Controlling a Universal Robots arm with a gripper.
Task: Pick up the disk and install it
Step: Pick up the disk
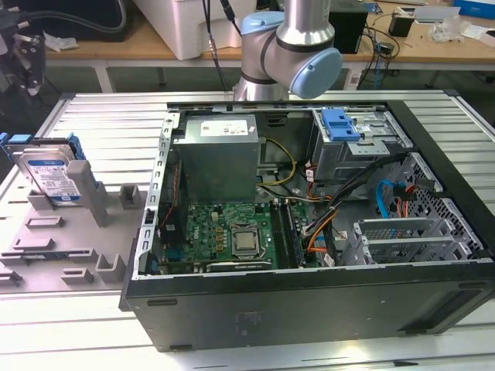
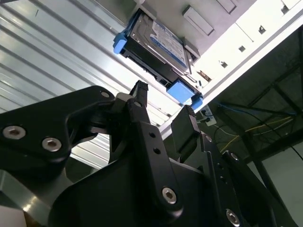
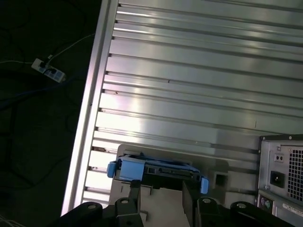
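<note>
Jaws: standing apart, gripping nothing; black fingers [image 2: 144,118] pointing toward the disk in both wrist views, not touching it.
Disk [image 2: 158,42]: sitting on edge, leaning back, in a grey holder [image 1: 93,201] on the exterior view's left; blue carrier frame showing at its ends.
Tabletop [image 1: 108,124]: ribbed metal, carrying holder and case.
Case [image 1: 309,309]: lying open just beside the holder, motherboard [image 1: 232,232] facing up.
Arm [image 1: 290,39]: standing behind the case.
</note>
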